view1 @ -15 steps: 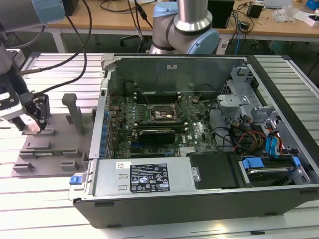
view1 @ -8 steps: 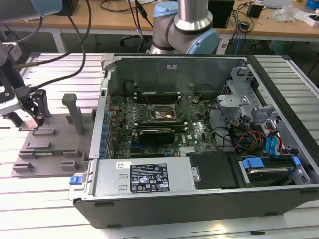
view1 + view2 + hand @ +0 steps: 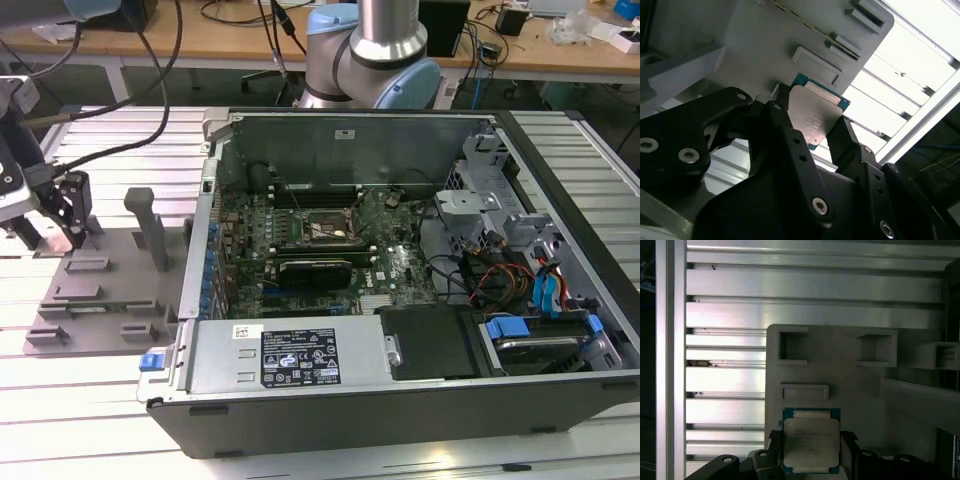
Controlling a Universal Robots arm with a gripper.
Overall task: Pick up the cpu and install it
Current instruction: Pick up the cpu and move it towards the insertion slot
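Cpu: the cpu is over the grey tray, with a black finger on each opposite edge.
Grip: the gripper looks clamped on the cpu; I cannot tell whether the cpu is lifted clear.
Progress: early. The grasp is made, but carrying and seating in the socket are not yet done.
Arm: at the exterior view's left, wrist low over the tray, well apart from the open computer case.

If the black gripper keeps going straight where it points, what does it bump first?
Most likely the grey plastic tray below the cpu it holds; depth is unclear.
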